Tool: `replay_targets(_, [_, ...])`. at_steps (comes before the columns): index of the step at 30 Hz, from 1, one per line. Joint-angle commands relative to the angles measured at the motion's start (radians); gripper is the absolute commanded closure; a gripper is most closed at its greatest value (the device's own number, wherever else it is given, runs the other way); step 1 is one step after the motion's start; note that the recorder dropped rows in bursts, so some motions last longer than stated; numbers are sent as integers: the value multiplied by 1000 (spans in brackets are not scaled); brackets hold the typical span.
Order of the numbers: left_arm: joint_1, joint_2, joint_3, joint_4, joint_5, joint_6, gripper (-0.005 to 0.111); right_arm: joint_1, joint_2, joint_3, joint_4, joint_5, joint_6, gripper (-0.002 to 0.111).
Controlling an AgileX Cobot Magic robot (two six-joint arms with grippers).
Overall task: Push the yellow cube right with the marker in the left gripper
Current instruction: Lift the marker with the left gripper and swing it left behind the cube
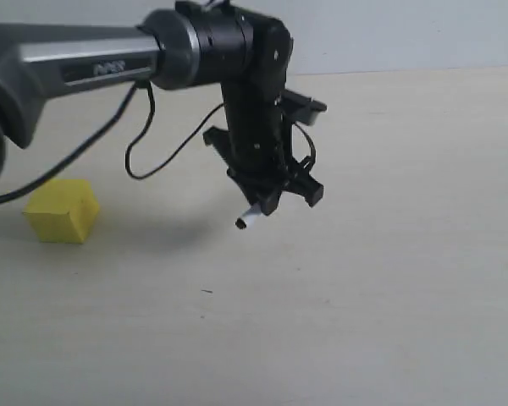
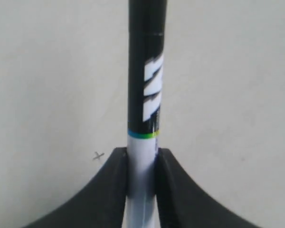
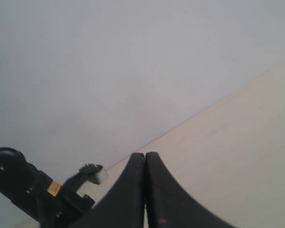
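Already we clamp the marker (image 2: 143, 85) in our left end effector (image 2: 141, 156); the yellow cube (image 1: 62, 211), mid-left, sits well apart, push pending.

A grey-and-black arm (image 1: 68, 52) carries a looping black cable (image 1: 128, 161) and black jaws.

Tallied: one tabletop (image 1: 389, 296); one yellow cube (image 1: 62, 211), left of frame; one marker (image 1: 248, 217), centre; one small dark mark (image 1: 206, 291), lower centre. Two end effectors in all: left end effector (image 1: 267, 199), centre; right end effector (image 3: 145, 156), shown only in the right wrist view.
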State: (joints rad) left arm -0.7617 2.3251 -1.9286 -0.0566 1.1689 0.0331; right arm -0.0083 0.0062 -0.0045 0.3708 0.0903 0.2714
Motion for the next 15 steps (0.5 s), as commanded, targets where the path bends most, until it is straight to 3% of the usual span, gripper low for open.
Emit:
replay_targets(1, [5,-141,-23,57,52,226,107,-4,-6,4,-4,-3,-9,108])
replay_targets(7, [52,-335,44,109,52,377,107,-4,-6,4,-4,-3,-9,108])
replay_targets(13, [124,-556,238,169,52,448,107,-4,-6,4,-6,-3,-9,108])
replay_targets(15, [174,-630,306,172,52,465,107,-4,-6,4,-8,-3,-9,108])
